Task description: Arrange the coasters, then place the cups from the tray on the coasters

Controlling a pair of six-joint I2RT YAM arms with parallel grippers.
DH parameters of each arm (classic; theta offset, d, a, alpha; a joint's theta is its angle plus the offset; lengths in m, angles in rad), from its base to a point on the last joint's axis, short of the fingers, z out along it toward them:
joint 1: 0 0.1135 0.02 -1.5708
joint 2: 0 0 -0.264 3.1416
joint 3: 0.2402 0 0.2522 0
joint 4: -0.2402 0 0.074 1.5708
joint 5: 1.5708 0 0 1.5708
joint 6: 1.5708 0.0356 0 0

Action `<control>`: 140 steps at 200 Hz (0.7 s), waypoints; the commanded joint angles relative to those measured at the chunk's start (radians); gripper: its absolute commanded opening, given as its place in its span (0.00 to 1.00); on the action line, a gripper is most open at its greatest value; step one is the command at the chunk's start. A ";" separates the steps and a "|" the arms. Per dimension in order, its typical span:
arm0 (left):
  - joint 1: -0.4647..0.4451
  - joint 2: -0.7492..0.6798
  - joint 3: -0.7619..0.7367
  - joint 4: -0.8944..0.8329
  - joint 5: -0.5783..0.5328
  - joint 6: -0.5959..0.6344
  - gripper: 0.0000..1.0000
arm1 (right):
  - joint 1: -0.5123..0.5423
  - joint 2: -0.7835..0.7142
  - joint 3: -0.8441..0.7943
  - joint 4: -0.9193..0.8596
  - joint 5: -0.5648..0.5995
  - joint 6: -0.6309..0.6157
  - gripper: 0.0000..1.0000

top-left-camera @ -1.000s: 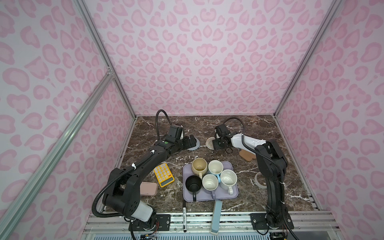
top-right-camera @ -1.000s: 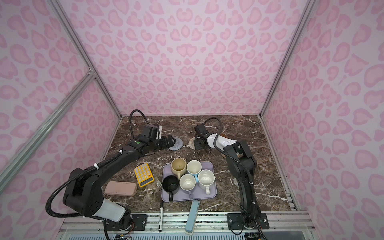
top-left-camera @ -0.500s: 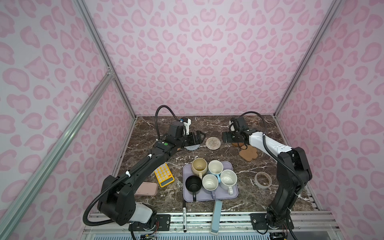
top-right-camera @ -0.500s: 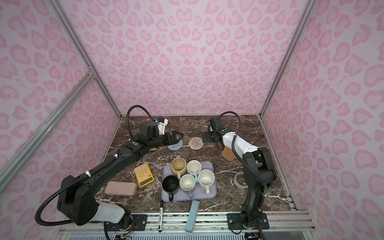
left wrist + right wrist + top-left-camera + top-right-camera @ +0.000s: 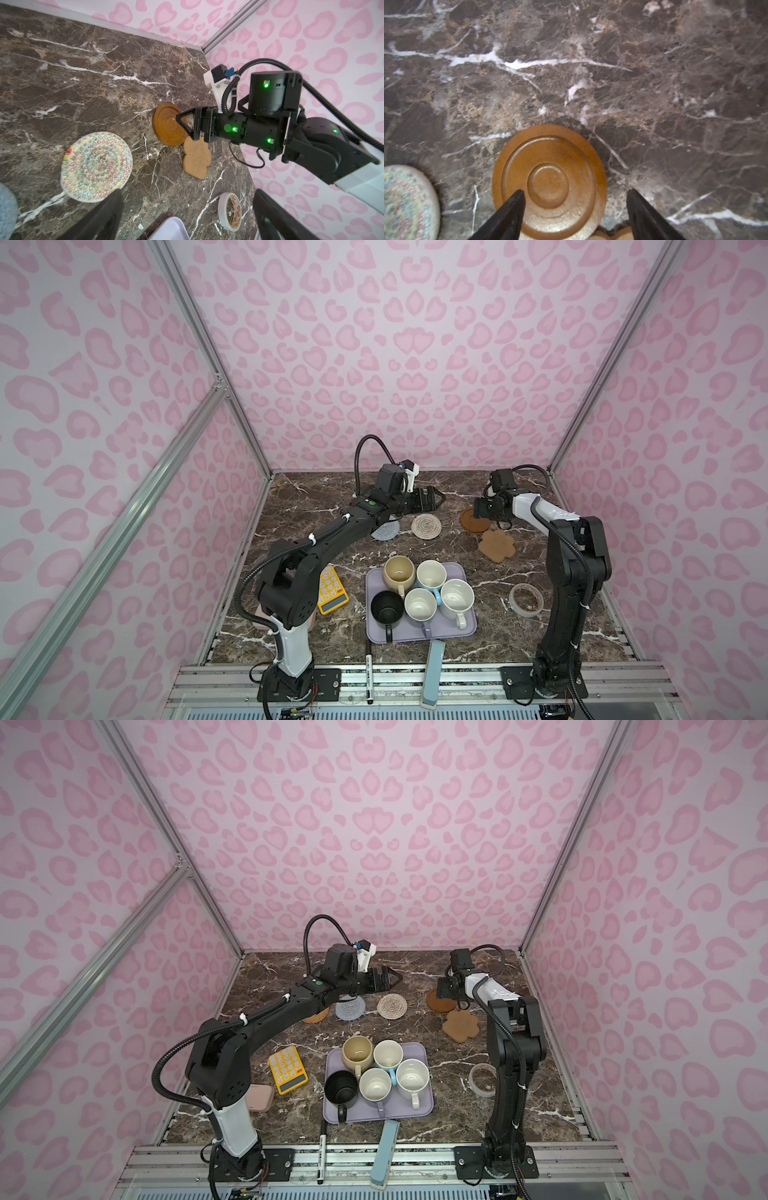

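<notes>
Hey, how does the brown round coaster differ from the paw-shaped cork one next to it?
The brown coaster is a round disc with concentric rings; the cork coaster has a lobed paw outline and a plain face. The brown coaster looks glossy, the cork coaster matte. The brown coaster lies under the open right gripper; the cork coaster lies nearer the tray. Both lie flat, cupless, on the table.

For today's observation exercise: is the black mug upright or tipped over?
Upright. The black mug stands on the tray, its round mouth facing up in both top views.
</notes>
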 commanded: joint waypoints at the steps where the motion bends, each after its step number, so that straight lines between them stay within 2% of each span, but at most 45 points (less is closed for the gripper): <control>1: -0.007 0.040 0.038 -0.011 0.007 -0.015 0.99 | -0.007 0.060 0.056 -0.052 0.014 -0.049 0.76; 79: -0.010 0.068 0.044 -0.012 0.006 -0.018 0.99 | -0.018 0.162 0.164 -0.134 0.001 -0.072 0.58; 140: -0.010 0.038 0.004 -0.011 -0.005 -0.012 1.00 | -0.012 0.162 0.130 -0.166 -0.060 -0.059 0.55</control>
